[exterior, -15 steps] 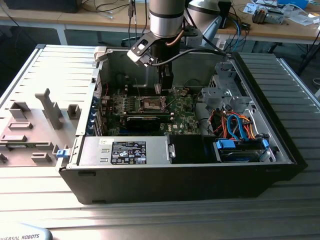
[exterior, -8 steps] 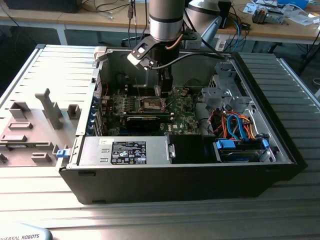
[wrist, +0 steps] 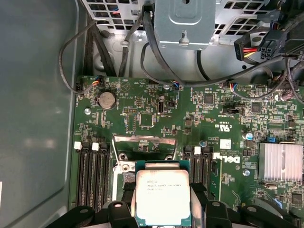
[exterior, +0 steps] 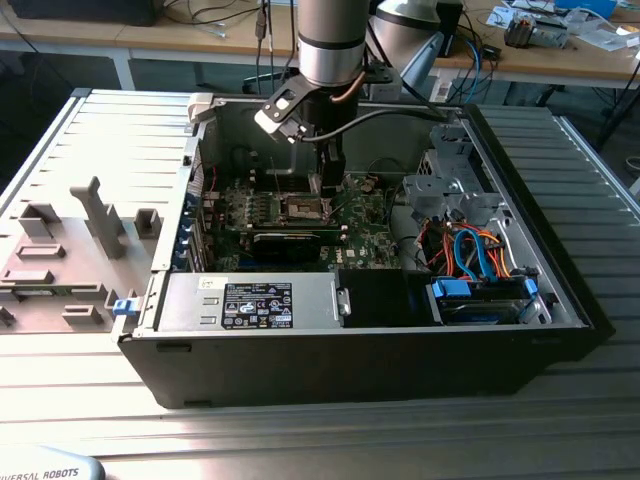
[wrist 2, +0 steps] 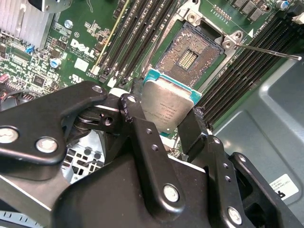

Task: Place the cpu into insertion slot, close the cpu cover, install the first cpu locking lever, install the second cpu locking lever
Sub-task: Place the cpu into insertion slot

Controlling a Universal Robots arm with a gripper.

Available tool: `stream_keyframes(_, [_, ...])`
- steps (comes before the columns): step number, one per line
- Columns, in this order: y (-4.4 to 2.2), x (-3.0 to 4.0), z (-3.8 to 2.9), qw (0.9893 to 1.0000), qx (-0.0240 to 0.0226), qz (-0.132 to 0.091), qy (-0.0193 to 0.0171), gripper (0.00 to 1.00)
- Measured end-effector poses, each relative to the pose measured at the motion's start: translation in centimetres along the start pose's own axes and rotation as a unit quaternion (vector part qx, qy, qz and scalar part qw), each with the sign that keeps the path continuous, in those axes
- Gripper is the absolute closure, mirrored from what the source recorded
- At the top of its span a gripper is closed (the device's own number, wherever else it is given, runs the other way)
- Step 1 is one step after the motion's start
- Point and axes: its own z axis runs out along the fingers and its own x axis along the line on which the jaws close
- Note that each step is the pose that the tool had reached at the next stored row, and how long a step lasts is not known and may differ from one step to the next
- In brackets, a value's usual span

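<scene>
My gripper (wrist 2: 165,118) is shut on the cpu (wrist 2: 166,107), a square chip with a silver-grey top and a teal edge, gripped on two opposite sides. The cpu hangs a little above the green motherboard (wrist: 142,102), beside and partly over the insertion slot (wrist 2: 189,56), whose dark pin field lies bare. In the first wrist view the cpu (wrist: 161,192) hides most of the slot, and the cpu cover (wrist: 145,144) stands raised behind it. A thin locking lever (wrist 2: 268,51) sticks out from the socket's corner. In the exterior view the gripper (exterior: 330,188) reaches down into the open computer case (exterior: 350,350) over the slot (exterior: 305,208).
Long black memory slots (wrist 2: 137,33) flank the socket on both sides. A finned heatsink (wrist: 281,162) sits on the board, and a drive cage with cables (wrist: 183,21) lies beyond it. The power supply (exterior: 255,300) and blue and orange cables (exterior: 480,255) fill the case's near side. Grey fixtures (exterior: 95,215) stand outside.
</scene>
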Motion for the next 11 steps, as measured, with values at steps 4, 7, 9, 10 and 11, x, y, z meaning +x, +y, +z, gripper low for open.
stream_keyframes(4, [-0.17,0.15,0.03,1.0000,0.0000,0.000,0.0000,0.46])
stream_keyframes(7, [-0.28,0.21,0.07,1.0000,0.0000,0.001,-0.0001,0.46])
stream_keyframes(9, [-0.33,0.23,0.08,1.0000,0.0001,0.001,-0.0002,0.46])
stream_keyframes(10, [-0.35,0.24,0.10,1.0000,0.0001,0.001,-0.0001,0.46])
stream_keyframes(11, [-0.35,0.25,0.11,1.0000,0.0001,0.002,-0.0001,0.46])
